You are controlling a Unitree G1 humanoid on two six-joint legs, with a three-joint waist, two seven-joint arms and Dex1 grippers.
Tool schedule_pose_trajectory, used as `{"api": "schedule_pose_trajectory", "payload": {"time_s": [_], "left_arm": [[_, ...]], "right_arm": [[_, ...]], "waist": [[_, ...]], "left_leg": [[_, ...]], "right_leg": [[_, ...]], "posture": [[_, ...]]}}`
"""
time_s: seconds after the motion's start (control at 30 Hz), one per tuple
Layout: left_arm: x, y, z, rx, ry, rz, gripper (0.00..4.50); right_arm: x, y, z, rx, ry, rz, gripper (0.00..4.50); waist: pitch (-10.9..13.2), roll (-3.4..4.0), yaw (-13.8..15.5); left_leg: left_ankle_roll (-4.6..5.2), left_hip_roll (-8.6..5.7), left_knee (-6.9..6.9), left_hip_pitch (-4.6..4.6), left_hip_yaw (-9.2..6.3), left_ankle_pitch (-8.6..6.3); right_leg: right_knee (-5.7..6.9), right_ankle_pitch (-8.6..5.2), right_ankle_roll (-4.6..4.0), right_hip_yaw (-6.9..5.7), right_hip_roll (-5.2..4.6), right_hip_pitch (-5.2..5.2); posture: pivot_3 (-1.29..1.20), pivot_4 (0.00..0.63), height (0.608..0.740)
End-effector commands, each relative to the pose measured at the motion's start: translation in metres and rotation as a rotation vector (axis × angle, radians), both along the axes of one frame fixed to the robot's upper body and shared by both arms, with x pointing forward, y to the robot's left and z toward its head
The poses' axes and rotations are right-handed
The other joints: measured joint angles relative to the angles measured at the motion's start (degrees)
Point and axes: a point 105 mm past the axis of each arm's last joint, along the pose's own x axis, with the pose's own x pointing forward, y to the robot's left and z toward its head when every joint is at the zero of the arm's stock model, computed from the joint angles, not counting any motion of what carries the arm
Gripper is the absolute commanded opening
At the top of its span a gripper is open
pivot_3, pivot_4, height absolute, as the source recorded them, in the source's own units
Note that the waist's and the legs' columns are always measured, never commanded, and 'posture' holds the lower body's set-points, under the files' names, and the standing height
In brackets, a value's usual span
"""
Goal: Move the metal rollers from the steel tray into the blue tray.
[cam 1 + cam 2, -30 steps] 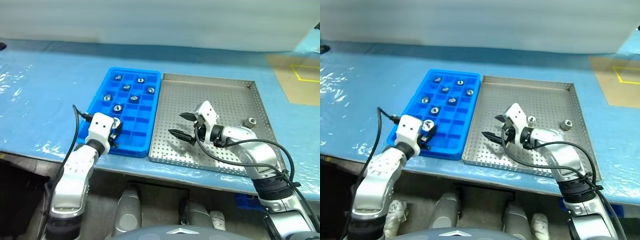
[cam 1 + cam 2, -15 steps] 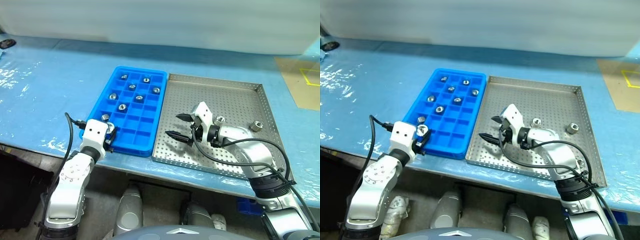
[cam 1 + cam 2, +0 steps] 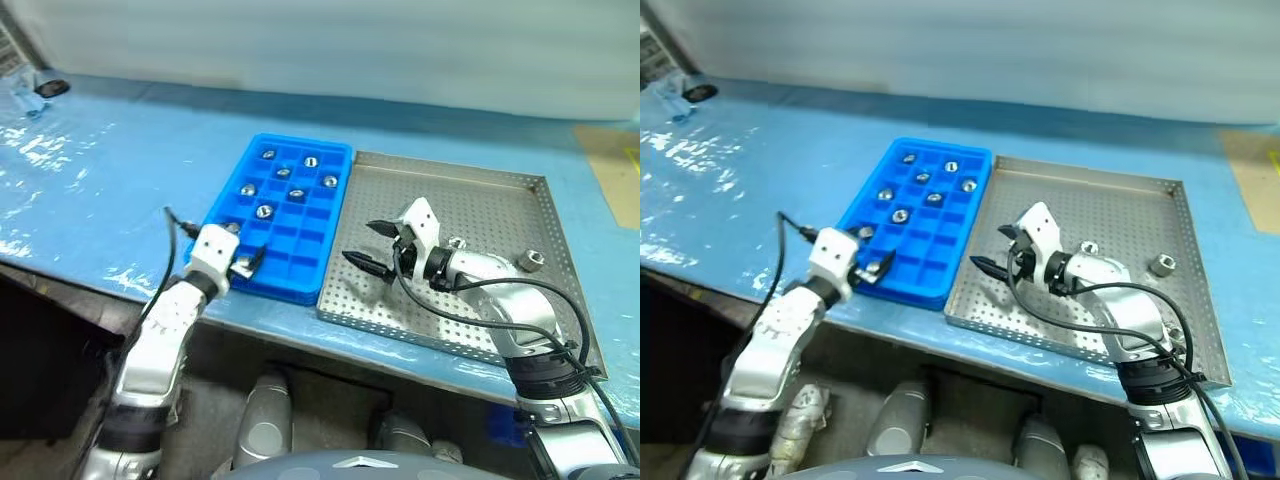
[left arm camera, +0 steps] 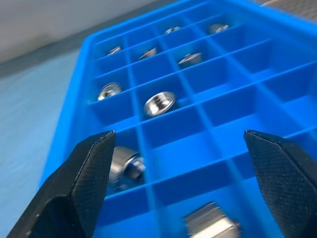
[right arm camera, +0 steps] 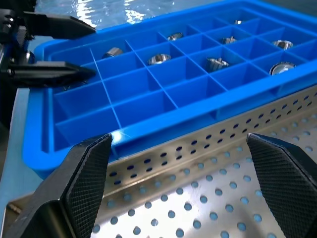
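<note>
Over the near-left corner of the blue tray (image 3: 281,208) we've got the left gripper (image 3: 248,262) spread wide, empty. Right gripper (image 3: 366,243) gapes above the steel tray (image 3: 470,200), where two metal rollers (image 3: 530,261) sit; the others fill blue compartments.

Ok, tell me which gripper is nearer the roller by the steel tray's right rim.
Right. The right gripper hangs open over the steel tray, across it from that roller. The left gripper is open at the blue tray's near corner, farther off.
</note>
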Motion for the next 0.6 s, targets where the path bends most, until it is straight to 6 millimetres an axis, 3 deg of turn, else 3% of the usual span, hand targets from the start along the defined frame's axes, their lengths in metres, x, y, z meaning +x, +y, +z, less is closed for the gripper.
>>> {"api": "schedule_pose_trajectory", "payload": {"time_s": [0.03,0.17,0.37,0.5,0.6], "left_arm": [[0.018,-0.048,0.016,-0.033,-0.016,-0.162,4.36],[0.041,-0.071,0.039,-0.065,-0.037,-0.218,4.36],[0.043,-0.123,0.062,-0.096,-0.035,-0.436,4.36],[0.044,-0.156,0.048,-0.006,0.032,-0.563,4.36],[0.053,-0.165,0.035,0.059,0.083,-0.562,4.36]], "right_arm": [[-0.008,-0.024,0.018,0.005,-0.058,-0.107,4.5],[-0.022,-0.047,0.019,0.0,-0.062,-0.229,4.5],[-0.046,-0.069,0.02,0.009,-0.061,-0.373,4.5],[-0.056,-0.078,0.022,0.001,-0.069,-0.434,4.5],[-0.06,-0.081,0.024,0.006,-0.068,-0.462,4.5]], "waist": [[0.2,-0.28,-0.6],[0.5,-0.79,-4.4],[0.5,-0.93,-10.2],[0.4,-0.88,-11.6],[0.4,-0.84,-12.3]], "left_leg": [[0.0,-0.03,-0.11,0.0,0.11,0.0],[0.0,-0.26,-0.12,-0.17,0.14,0.0],[0.05,-0.95,-0.04,-0.25,0.06,0.07],[0.66,-0.84,0.02,-0.22,0.03,0.45],[0.85,-0.84,-0.02,-0.43,0.1,0.27]], "right_leg": [[-0.06,-0.01,0.02,0.14,-0.16,0.03],[-0.54,0.08,0.22,-0.22,-0.57,0.1],[-0.85,0.37,0.61,-0.27,-0.9,-0.26],[-0.71,0.79,0.64,-0.36,-0.82,-0.34],[-0.76,0.74,0.23,-0.35,-0.75,-0.52]], "posture": [[0.11,0.15,0.74],[0.0,0.15,0.74],[-0.11,0.15,0.74],[-0.18,0.15,0.74],[-0.2,0.15,0.74]]}}
